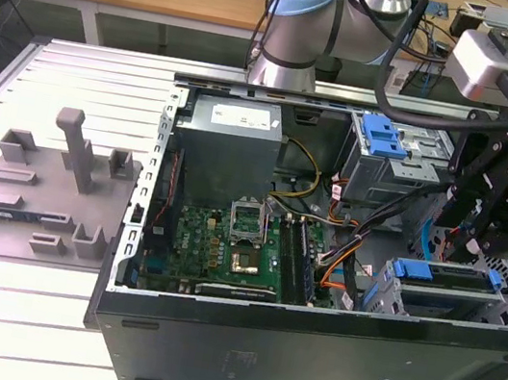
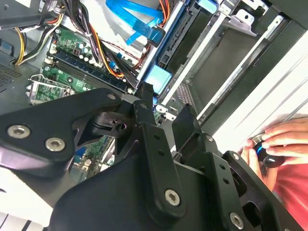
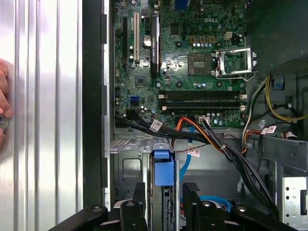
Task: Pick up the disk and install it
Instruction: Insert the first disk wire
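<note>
The disk (image 1: pixel 444 277), edged by its bright blue carrier frame, lies in the drive cage at the front corner of the open computer case (image 1: pixel 304 355), on the exterior view's right. My gripper (image 1: pixel 467 247) hangs just above it. In both wrist views the black fingers (image 3: pixel 139 195) stand apart just short of the blue carrier end (image 3: pixel 162 169). The same blue end (image 2: pixel 158 79) lies just beyond the fingertips (image 2: pixel 144 98), and nothing is held between them.
Bundles of black, orange and blue cables (image 3: pixel 207 137) run beside the bay. The motherboard (image 1: pixel 225 244) and a grey power-supply box (image 1: pixel 233 143) fill the case's left part in the exterior view. A small blue clip (image 1: pixel 383 134) sits on the rear cage. A grey fixture (image 1: pixel 50 185) lies outside. A person's hand (image 2: pixel 276 139) rests nearby.
</note>
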{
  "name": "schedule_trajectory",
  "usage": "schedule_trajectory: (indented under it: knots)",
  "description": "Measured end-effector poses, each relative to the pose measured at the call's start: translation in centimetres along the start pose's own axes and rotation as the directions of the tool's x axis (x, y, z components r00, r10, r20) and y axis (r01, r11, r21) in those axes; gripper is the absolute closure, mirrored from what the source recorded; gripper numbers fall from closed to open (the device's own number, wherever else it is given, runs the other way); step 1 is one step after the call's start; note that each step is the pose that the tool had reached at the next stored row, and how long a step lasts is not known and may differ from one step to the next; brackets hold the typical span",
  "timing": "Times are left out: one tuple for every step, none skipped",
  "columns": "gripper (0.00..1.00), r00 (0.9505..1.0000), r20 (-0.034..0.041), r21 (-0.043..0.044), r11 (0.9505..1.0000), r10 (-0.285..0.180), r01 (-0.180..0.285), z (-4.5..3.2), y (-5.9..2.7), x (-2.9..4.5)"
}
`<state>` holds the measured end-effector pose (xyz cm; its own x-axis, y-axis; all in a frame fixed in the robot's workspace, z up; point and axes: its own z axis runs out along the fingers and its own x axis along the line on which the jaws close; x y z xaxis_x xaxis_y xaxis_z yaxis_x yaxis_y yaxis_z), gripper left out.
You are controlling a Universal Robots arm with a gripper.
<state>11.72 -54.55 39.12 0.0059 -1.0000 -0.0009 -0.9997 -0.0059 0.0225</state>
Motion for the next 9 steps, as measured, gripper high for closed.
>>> schedule_trajectory:
  knots:
    - [0.56, 1.0000, 0.0000, 0.0000, 1.0000, 0.000, 0.000, 0.00, 0.00, 0.00]
    - [0.56, 1.0000, 0.0000, 0.0000, 1.0000, 0.000, 0.000, 0.00, 0.01, 0.00]
    - [0.56, 1.0000, 0.0000, 0.0000, 1.0000, 0.000, 0.000, 0.00, 0.01, 0.00]
    - [0.56, 1.0000, 0.0000, 0.0000, 1.0000, 0.000, 0.000, 0.00, 0.01, 0.00]
    - [0.56, 1.0000, 0.0001, 0.0000, 1.0000, 0.000, 0.000, 0.01, 0.01, -0.06]
    - [0.56, 1.0000, -0.0012, -0.0001, 1.0000, 0.000, 0.000, 0.00, 0.01, -0.32]
    - [0.56, 1.0000, -0.0051, -0.0001, 1.0000, 0.000, 0.000, 0.00, 0.01, -0.58]
    - [0.56, 0.9999, -0.0109, -0.0003, 1.0000, 0.000, 0.000, 0.01, 0.00, -0.92]
    - [0.56, 0.9999, -0.0147, -0.0005, 1.0000, 0.000, 0.000, 0.00, 0.00, -1.24]
